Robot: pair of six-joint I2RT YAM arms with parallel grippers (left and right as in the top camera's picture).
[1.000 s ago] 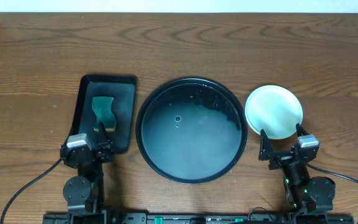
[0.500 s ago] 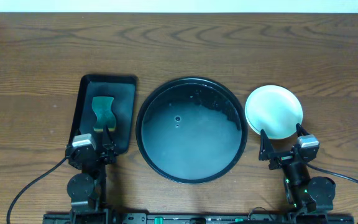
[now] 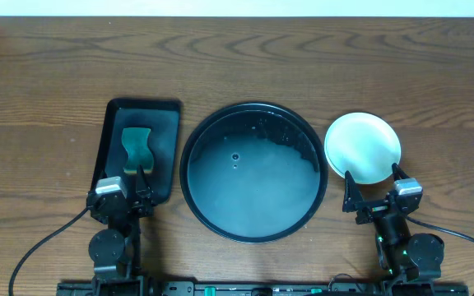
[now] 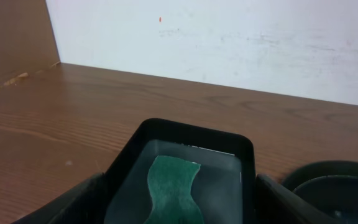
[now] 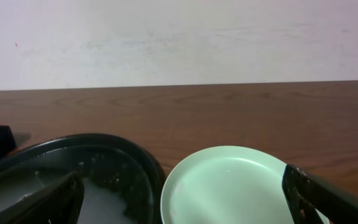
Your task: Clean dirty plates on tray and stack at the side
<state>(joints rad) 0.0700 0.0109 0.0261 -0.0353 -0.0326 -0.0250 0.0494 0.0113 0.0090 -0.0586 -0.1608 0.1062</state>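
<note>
The round black tray (image 3: 253, 201) lies mid-table with no plate on it, only wet sheen and small specks. A pale mint-green plate (image 3: 363, 146) lies on the table just right of it; I cannot tell if other plates lie beneath, and no yellow plate shows. My right gripper (image 3: 372, 182) is open and empty at the plate's near edge. In the right wrist view the plate (image 5: 229, 180) lies between the spread fingers (image 5: 328, 199), with the tray (image 5: 104, 171) to the left. My left gripper (image 3: 123, 191) is open and empty at the near end of the rectangular tray.
A smaller rectangular black tray (image 3: 142, 105) stands left of the round tray and holds a green sponge (image 3: 138, 146). The left wrist view shows the sponge (image 4: 173, 186) in that tray (image 4: 191, 127). A white wall runs behind the table's far edge.
My left gripper shifted slightly to the right near the rectangular tray, then stayed still. The right arm, plate and trays have not moved.
</note>
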